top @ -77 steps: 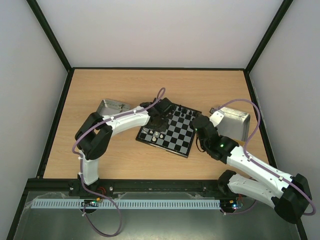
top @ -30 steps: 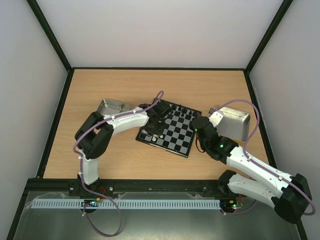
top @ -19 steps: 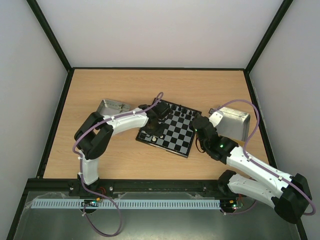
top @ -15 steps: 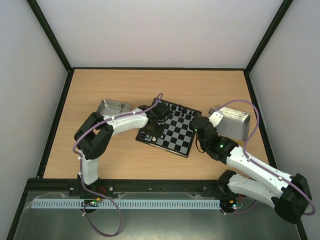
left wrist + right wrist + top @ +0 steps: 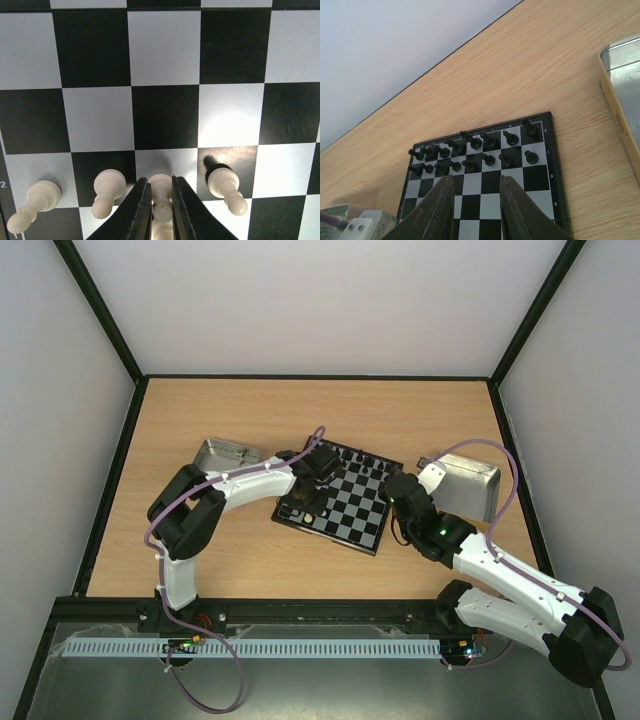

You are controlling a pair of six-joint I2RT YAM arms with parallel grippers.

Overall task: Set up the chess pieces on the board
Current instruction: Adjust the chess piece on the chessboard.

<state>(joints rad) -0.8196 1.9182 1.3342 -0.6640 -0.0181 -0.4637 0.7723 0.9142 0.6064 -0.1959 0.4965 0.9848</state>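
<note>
The chessboard (image 5: 345, 502) lies mid-table, turned a little. In the left wrist view my left gripper (image 5: 161, 210) is shut on a cream-white pawn (image 5: 161, 192) that stands on a pale square of the board (image 5: 165, 55). Other cream pawns stand beside it, to the left (image 5: 107, 187), far left (image 5: 37, 197), and right (image 5: 225, 187). In the top view the left gripper (image 5: 312, 480) is over the board's left side. My right gripper (image 5: 476, 210) is open and empty above the board (image 5: 547, 185). Black pieces (image 5: 475, 150) fill its two far rows.
A metal tray (image 5: 222, 455) sits left of the board behind the left arm. Another metal tray (image 5: 468, 490) sits right of the board, and its rim shows in the right wrist view (image 5: 620, 110). Black frame rails edge the wooden table (image 5: 300, 410).
The left gripper has drifted slightly left and toward the board's near-left part over the earlier frames. The right arm has not moved.
</note>
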